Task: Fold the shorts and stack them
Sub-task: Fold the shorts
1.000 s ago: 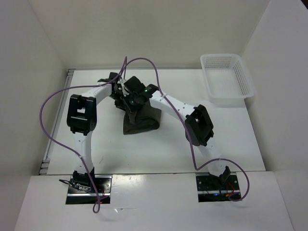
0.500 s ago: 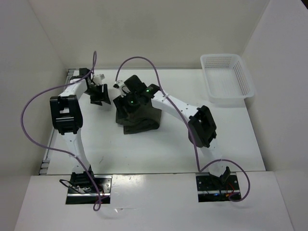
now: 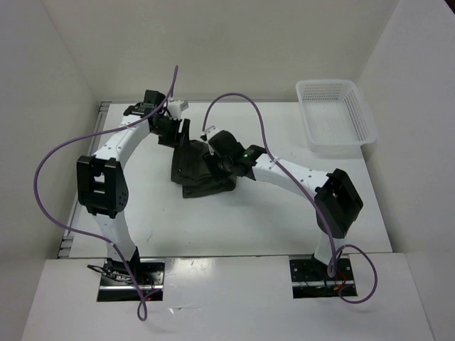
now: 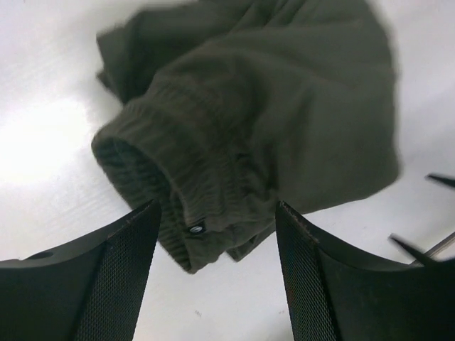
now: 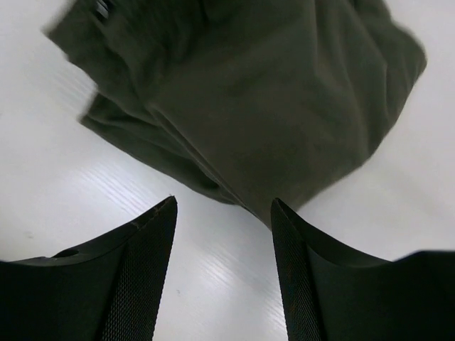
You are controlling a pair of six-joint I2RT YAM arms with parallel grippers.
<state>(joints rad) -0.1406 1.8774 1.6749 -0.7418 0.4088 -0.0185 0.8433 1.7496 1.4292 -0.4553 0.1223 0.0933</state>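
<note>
Left pincer (image 3: 178, 134) returned to the shorts' (image 3: 203, 183) far edge (fingers (image 4: 121, 273) spread).

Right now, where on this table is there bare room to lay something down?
Bare: the near strip of white table between the dark olive cloth shorts and the arm bases, and the stretch from shorts to the white mesh plastic basket. Crowded: back centre, left gripper and right gripper open at the shorts.

The shorts (image 3: 202, 177) sit bunched mid-table, towards the far side, and both arms crowd over them: left gripper (image 4: 217, 206) at their far left edge, right gripper (image 5: 222, 202) over their right part. Bare table (image 3: 234, 220) lies near and right. A white basket (image 3: 334, 117) fills the far right corner; walls (image 3: 64, 71) close left, far and right
</note>
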